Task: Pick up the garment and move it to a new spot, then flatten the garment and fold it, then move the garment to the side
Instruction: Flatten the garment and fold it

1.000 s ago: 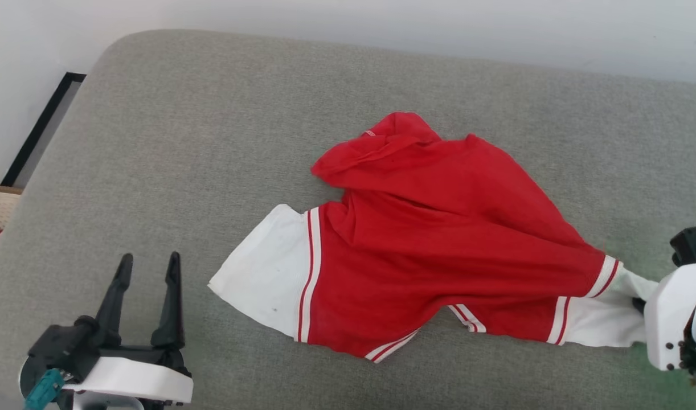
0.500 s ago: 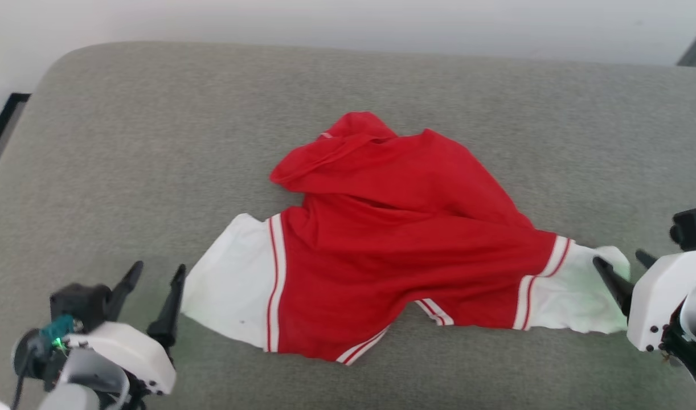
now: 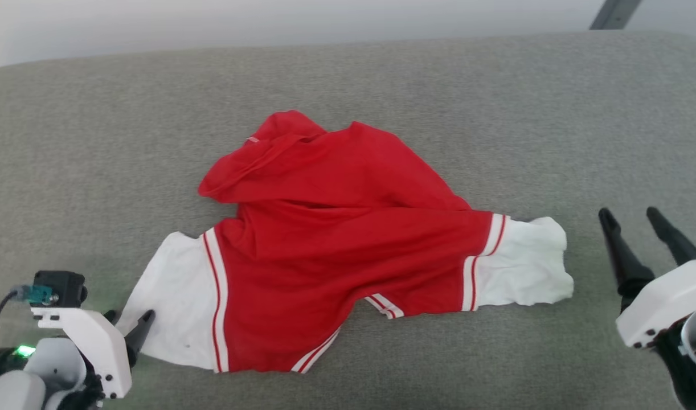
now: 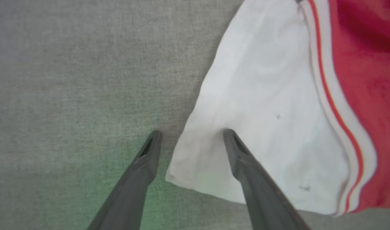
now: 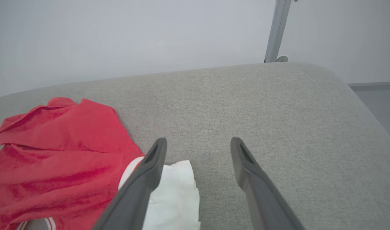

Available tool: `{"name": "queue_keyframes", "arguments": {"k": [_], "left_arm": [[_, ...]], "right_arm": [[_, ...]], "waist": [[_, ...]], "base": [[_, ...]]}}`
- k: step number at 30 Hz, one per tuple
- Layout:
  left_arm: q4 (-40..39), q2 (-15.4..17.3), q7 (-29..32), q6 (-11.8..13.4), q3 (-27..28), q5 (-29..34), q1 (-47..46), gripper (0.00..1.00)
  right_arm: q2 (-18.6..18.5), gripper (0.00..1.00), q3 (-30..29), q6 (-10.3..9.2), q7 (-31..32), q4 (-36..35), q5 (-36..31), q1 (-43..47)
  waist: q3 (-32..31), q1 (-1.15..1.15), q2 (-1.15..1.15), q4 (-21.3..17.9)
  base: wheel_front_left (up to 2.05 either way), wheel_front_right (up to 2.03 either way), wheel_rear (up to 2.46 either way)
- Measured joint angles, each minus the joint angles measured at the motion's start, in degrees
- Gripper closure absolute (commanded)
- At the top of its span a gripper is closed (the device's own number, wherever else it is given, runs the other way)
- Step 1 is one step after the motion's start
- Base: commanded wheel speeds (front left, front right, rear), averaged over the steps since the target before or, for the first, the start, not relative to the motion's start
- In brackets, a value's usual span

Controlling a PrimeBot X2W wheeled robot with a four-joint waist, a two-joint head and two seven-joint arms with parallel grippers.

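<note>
ok so starting at the left: the left gripper (image 3: 129, 316) is down at the lower left corner of the head view, fingers spread wide and nothing clamped. In its wrist view one finger sits over bare grey cushion (image 3: 97, 142) and the other over the white left sleeve (image 3: 174, 307), so the sleeve's outer edge runs between the two tips. Can't really tell if the tips are pressing on the fabric or just above it

The garment (image 3: 325, 239) lies roughly in the middle of the cushion, spread sideways but pretty rumpled. Next to that left sleeve comes the red and white striped trim, then the red body, bunched up with a folded lump at the far side and a bit of striped hem poking out along the near edge. Further right is more striped trim and the white right sleeve (image 3: 522, 265), crumpled at its end

The right gripper (image 3: 628, 212) is just beside that sleeve, not touching it, fingers apart and empty over bare cushion. A grey metal pole (image 3: 613, 14) stands behind the far right of the cushion against the pale wall
</note>
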Motion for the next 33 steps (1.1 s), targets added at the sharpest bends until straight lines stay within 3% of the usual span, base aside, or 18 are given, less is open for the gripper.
{"name": "queue_keyframes", "arguments": {"k": [4, 5, 11, 15, 16, 17, 23, 27, 33], "left_arm": [[0.13, 2.41, 9.57, 1.33, -1.09, -0.89, -2.11, 0.0], [0.13, 2.41, 9.57, 1.33, -1.09, -0.89, -2.11, 0.0], [0.36, 2.25, 22.81, 5.49, -1.98, -3.66, -4.79, 0.0], [-1.18, 1.89, 25.84, 6.32, -3.19, -3.75, -5.78, 0.0], [-1.31, 1.91, 25.93, 6.26, -3.67, -3.36, -5.98, 0.31], [-1.35, 1.9, 26.3, 5.95, -4.06, -3.24, -6.24, 1.0], [-1.51, 1.48, 25.5, 3.87, -6.0, -2.4, -8.21, 1.0], [-1.32, 1.54, 25.16, 3.19, -6.87, -1.82, -9.77, 1.0], [-0.52, 0.57, 24.13, 2.61, -7.65, -1.76, -12.13, 1.0]], "right_arm": [[1.42, 0.0, 0.45, 0.0, 0.67, -0.26, 0.16, 1.77], [1.42, 0.0, 0.45, 0.0, 0.67, -0.26, 0.16, 1.77], [1.52, 0.0, 1.31, 0.0, 2.63, -0.98, 0.49, 2.33], [1.16, 0.0, 2.0, 0.0, 4.43, -1.09, 0.63, 2.36], [0.92, 0.0, 2.21, 0.0, 5.19, -0.73, 0.63, 2.36], [0.46, 0.0, 2.45, 0.0, 6.2, 0.01, 0.67, 2.37], [-2.49, 0.0, 4.99, 0.0, 10.89, 6.17, 3.33, -0.48], [-6.34, 0.0, 6.59, 0.0, 13.29, 12.56, 4.3, -4.76], [-9.6, 0.0, 12.28, -0.01, 15.77, 21.18, 7.88, -11.01]], "waist": [[0.19, 0.0, 0.0, -1.17], [0.19, 0.0, 0.0, -1.17], [0.4, 0.0, 0.0, -1.25], [0.96, 0.0, 0.0, -1.1], [1.14, 0.0, 0.0, -1.06], [1.33, 0.0, 0.0, -1.02], [2.88, 0.0, 0.01, -0.88], [4.06, 0.0, 0.0, -0.17], [5.79, 0.0, 0.0, 1.5]], "base": [[0.0, 0.0, 0.0], [0.0, 0.0, 0.0], [0.0, 0.0, 0.0], [0.0, 0.0, 0.0], [0.0, 0.0, 0.0], [0.0, 0.0, 0.0], [0.0, 0.0, 0.0], [0.0, 0.0, 0.0], [0.0, 0.0, 0.0]]}}
